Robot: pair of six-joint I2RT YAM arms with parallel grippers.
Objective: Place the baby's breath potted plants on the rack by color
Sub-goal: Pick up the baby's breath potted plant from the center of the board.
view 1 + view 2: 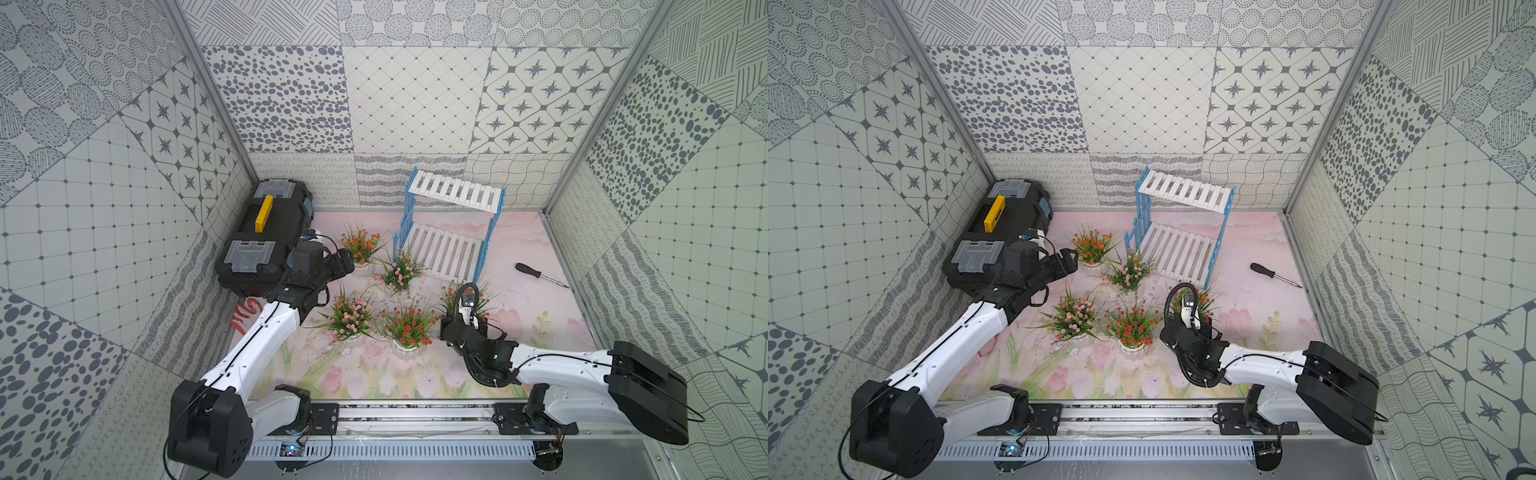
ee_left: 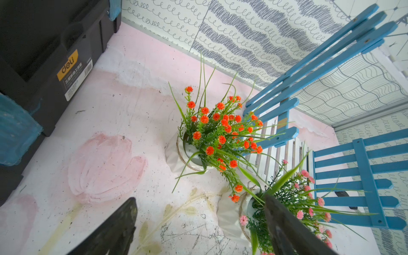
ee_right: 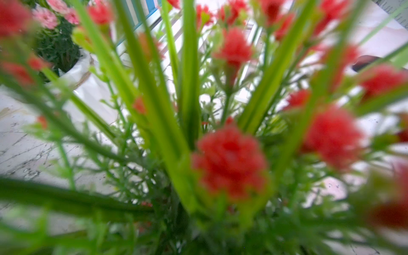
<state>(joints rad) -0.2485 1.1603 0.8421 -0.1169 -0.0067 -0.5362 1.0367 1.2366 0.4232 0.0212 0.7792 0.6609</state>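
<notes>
Right end effector: buried in red plant, centre right, for pickup; opening hidden, cannot tell.
Left end effector: wide open, empty, facing orange plant.

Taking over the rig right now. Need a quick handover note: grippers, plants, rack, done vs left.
The left gripper is open and empty, beside the rear orange plant.
The right gripper is down in the right-hand orange plant. Its wrist view shows only blurred foliage, so the grip cannot be told.
All five plants stand on the mat, including the pink plant by the rack, the front pink plant and the front orange plant.
Both tiers of the rack are bare.
Done: nothing placed. Left: all five, sorted by color.
</notes>
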